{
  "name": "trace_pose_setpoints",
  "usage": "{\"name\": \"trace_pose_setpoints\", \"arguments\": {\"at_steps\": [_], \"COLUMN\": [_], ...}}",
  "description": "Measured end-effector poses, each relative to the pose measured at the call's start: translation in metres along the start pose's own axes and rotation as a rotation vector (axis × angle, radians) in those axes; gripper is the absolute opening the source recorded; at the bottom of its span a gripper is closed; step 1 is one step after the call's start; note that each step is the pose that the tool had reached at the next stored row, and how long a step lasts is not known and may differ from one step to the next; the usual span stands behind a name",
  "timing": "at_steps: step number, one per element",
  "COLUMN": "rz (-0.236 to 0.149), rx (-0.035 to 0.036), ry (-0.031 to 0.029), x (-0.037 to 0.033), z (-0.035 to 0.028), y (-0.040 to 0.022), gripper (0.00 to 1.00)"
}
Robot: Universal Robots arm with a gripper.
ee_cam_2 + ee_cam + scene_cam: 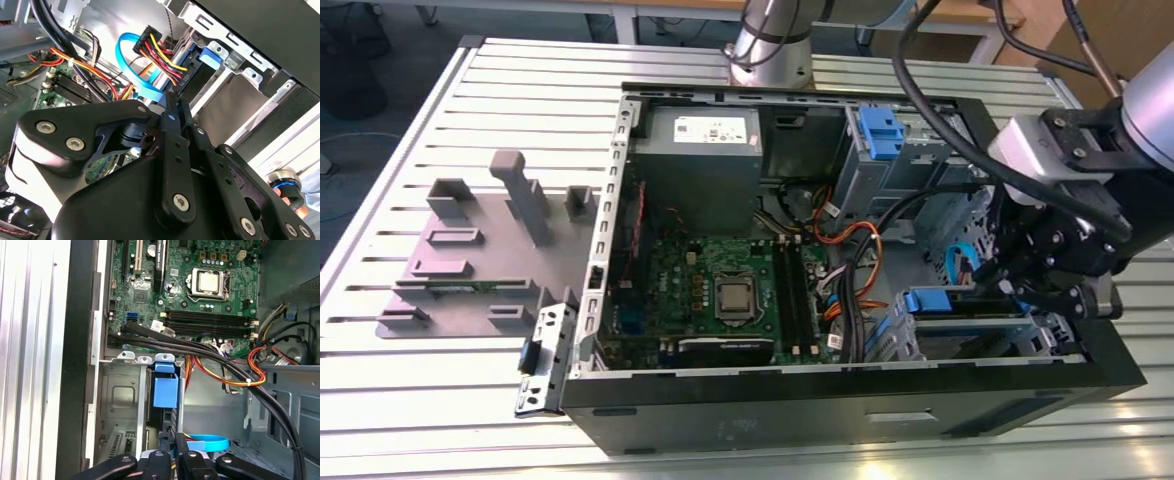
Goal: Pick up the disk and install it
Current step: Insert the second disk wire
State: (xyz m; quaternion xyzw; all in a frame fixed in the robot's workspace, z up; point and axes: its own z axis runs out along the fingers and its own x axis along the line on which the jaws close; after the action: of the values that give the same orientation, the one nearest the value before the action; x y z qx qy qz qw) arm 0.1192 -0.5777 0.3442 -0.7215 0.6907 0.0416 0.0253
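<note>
While the gripper (1051,285) hangs over the open computer case (854,400) near its corner at the exterior view's right, its fingers (167,452) stand drawn close together with something thin between them in the first wrist view. Just beyond the fingertips, the disk (165,390) sits edge-on in the metal drive cage (122,400), its blue carrier tab facing out, and the same blue tab shows in the exterior view (937,300). Past the cage lies the green motherboard (200,295), crossed by black cables (200,347).
</note>
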Motion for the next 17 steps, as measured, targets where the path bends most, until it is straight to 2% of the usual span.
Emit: {"name": "trace_pose_setpoints", "arguments": {"at_steps": [7,17], "rz": [0.0,0.0], "rx": [0.0001,0.0001], "ry": [0.0003,0.0006], "x": [0.0038,0.0065], "z": [0.0072,0.011], "y": [0.0,0.0015], "gripper": [0.16,0.16]}}
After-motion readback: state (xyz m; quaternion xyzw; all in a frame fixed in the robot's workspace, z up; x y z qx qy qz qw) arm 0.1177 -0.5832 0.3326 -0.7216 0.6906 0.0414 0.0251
